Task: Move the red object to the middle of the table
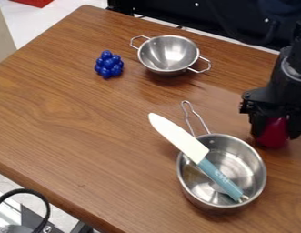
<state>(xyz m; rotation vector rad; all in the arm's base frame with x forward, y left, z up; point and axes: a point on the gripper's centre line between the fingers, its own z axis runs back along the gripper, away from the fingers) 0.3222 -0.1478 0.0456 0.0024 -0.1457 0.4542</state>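
Red, the object (273, 136) sits at the right of the frame, grasped by the black gripper (277, 129); near it, lower right, a knife (199, 155) lies across a metal pan (193, 195).

Site is consistent with a robotics lab. Evidence noted: a black robot arm (291, 68) over a wooden table (73, 136), bolted black panelling (177, 12) behind, and a looped cable (22, 190) beside metal equipment.
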